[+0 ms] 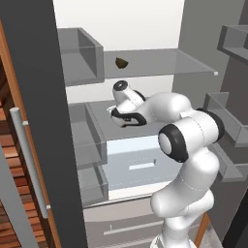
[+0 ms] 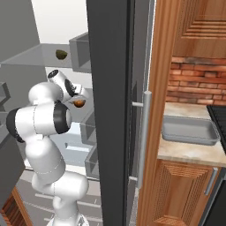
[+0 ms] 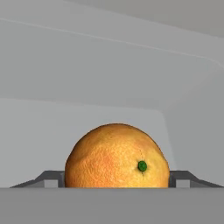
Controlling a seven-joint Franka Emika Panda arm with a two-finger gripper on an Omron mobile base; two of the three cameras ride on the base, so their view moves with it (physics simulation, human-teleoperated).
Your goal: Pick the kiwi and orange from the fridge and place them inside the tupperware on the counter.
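Pale fridge (image 3: 109, 65) interior, dimpled round orange (image 3: 116, 157)

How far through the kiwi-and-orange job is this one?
Nothing looks done yet: the tupperware on the counter shows no fruit. In hand: the hand straddles the orange inside the fridge, fingers at its sides; a firm grip cannot be confirmed. Left: carry it over, then fetch the kiwi from the upper shelf.
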